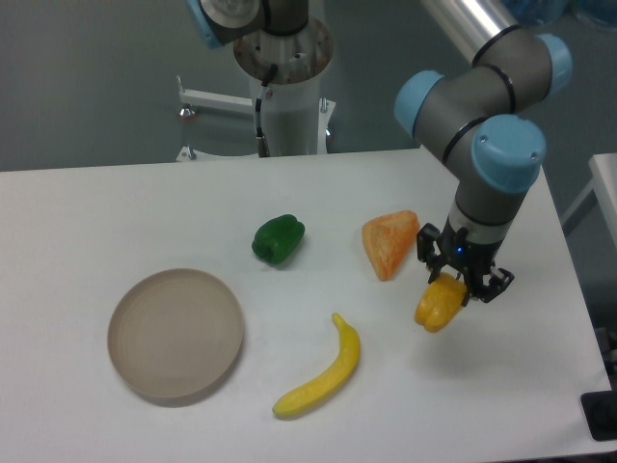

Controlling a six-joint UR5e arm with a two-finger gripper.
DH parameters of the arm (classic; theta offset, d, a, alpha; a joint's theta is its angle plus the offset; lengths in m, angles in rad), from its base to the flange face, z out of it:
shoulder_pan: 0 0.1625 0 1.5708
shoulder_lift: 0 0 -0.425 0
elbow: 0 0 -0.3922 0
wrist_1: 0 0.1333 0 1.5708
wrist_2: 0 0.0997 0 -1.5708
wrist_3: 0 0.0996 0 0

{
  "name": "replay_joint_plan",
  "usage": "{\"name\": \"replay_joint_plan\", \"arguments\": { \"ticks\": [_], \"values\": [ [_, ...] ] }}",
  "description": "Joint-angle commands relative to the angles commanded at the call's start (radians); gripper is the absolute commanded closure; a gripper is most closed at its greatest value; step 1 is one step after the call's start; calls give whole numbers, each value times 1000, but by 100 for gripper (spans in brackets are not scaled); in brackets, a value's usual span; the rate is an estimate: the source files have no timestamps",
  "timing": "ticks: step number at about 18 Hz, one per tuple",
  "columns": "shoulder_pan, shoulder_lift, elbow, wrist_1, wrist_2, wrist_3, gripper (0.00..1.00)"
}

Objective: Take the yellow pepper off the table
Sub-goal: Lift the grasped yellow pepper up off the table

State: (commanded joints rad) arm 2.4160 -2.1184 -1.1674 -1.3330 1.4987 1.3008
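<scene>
Camera: yellow pepper (pixel 440 305) in tool (pixel 459 284)

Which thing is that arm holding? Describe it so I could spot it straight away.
Follow the grey-and-blue arm on the right down to its black gripper. Clamped there, right of the orange wedge, is the yellow pepper: small, glossy, lobed, unlike the long curved banana.

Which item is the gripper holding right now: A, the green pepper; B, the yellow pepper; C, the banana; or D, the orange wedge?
B: the gripper is shut on the yellow pepper, which hangs from its fingers beside the orange wedge.
</scene>
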Motion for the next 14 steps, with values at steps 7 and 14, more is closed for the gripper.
{"name": "replay_joint_plan", "arguments": {
  "ticks": [7, 14],
  "values": [
    [8, -12, 20, 3, 14, 0, 51],
    [15, -17, 28, 8, 20, -8, 51]
  ]
}}
